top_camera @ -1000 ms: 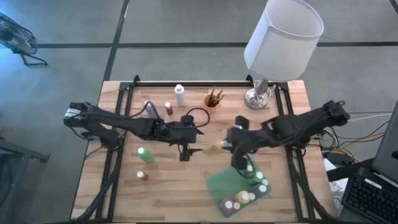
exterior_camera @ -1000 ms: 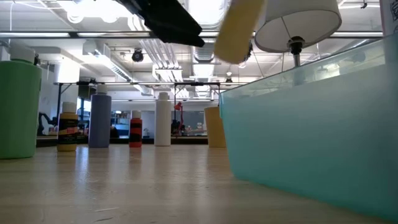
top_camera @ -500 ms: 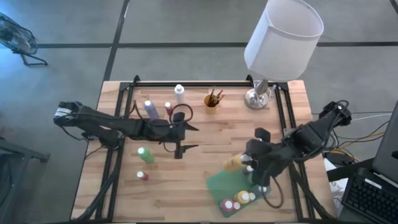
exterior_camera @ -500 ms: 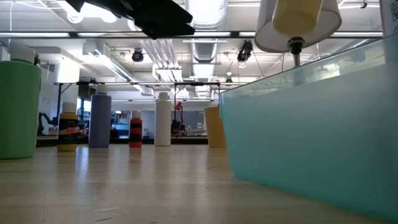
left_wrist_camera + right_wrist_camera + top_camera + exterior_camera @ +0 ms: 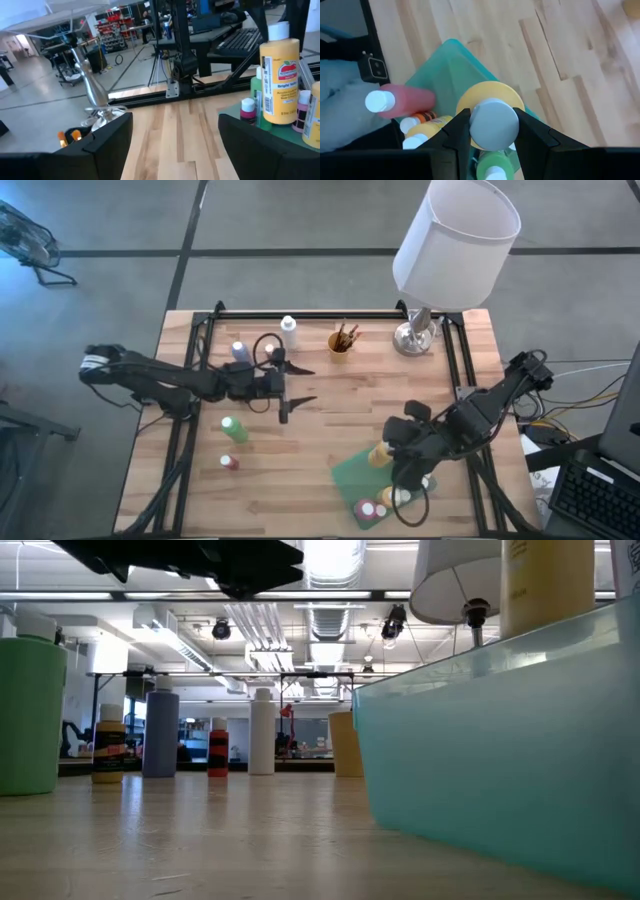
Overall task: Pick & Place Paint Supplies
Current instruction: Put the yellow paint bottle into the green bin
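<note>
Translucent teal plastic bin [image 5: 352, 472], my landmark, already holds several bottles. My right claw [image 5: 491, 131] is clamped on a yellow white-capped paint bottle [image 5: 380, 452] over the bin's edge. My left claw [image 5: 288, 390], fingers apart and empty, is well away from the bin. Green bottle [image 5: 234, 429], small red bottle [image 5: 229, 463] and others remain outside.

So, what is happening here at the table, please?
The robot is sorting paint bottles into a green bin. The right gripper holds a yellow bottle by its neck, over the bin's far edge, across from where other bottles already stand. The left gripper is open and empty above the bare wood, near the bottles that remain: a green bottle, a small red bottle and a white bottle.
</note>
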Robot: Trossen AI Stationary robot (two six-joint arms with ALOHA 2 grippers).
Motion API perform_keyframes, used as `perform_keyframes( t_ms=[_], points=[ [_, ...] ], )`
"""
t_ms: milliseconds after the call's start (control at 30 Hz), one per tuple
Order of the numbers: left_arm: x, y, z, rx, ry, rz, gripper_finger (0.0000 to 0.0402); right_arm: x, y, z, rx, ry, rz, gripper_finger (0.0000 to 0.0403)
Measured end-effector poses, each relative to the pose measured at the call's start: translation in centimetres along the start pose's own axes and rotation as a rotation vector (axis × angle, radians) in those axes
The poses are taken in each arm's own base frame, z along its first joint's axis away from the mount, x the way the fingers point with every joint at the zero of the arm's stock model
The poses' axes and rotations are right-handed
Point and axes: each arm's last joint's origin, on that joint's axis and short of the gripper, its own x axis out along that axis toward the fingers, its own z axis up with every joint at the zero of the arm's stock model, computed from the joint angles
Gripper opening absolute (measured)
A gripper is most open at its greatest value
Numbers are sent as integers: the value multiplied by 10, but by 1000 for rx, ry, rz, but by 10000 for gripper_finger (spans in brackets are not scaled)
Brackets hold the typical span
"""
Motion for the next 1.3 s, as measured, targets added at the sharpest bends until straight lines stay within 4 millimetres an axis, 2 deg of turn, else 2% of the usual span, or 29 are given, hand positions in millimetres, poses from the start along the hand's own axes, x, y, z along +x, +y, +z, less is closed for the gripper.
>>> perform_keyframes(
  t_ms=[300, 1033, 1300],
  points=[
    [-3, 3, -1, 9, 29, 5, 296, 6, 2, -1, 50, 8, -15, 113],
    [-3, 7, -1, 1, 30, 19, 296, 71, -4, -29, 0, 108, -81, 113],
    [-3, 8, -1, -2, 30, 21, 296, 84, -7, -36, -1, 126, -76, 113]
  ],
)
